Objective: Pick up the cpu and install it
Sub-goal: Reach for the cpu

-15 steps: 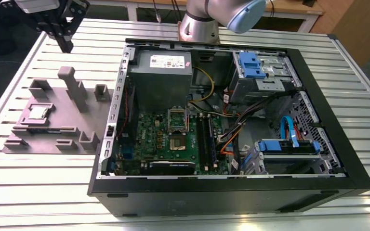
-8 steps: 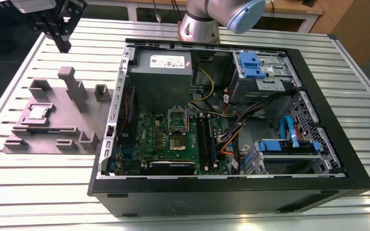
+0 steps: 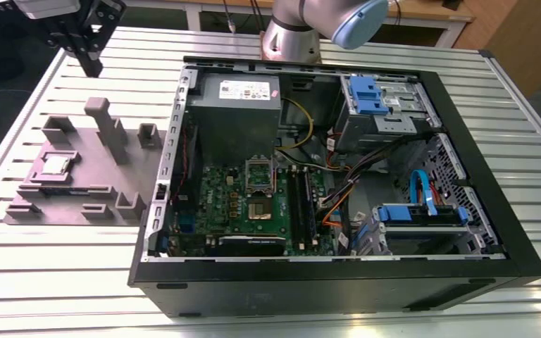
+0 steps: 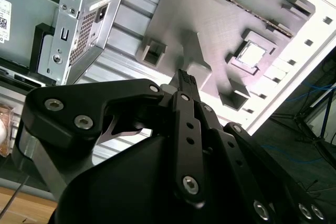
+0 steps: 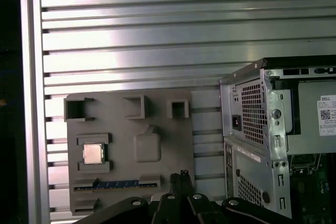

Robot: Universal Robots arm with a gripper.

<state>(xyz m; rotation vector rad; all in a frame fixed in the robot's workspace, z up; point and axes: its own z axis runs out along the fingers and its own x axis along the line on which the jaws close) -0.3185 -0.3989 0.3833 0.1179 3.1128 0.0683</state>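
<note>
The cpu (image 3: 57, 165), a small silver square chip, lies flat in a recess of the grey holder block (image 3: 78, 193) on the slatted table, to the exterior view's left of the open computer case (image 3: 346, 274). It also appears in both wrist views, the cpu (image 4: 251, 55) and the cpu (image 5: 93, 153). My gripper (image 3: 92, 69) hangs high above the table's far-left corner, well above and beyond the holder. Its fingers are together and hold nothing, as seen on the gripper (image 4: 185, 77) and the gripper (image 5: 181, 176). The green motherboard (image 3: 237, 211) lies inside the case with a metal-framed socket (image 3: 258, 179) near its middle.
Upright posts (image 3: 101, 120) rise from the holder block. A memory stick (image 5: 115, 184) lies in a slot beside the cpu. Inside the case are a grey power supply (image 3: 239, 95), blue drive brackets (image 3: 369, 95) and loose cables (image 3: 341, 190). The arm's base (image 3: 294, 32) stands behind the case.
</note>
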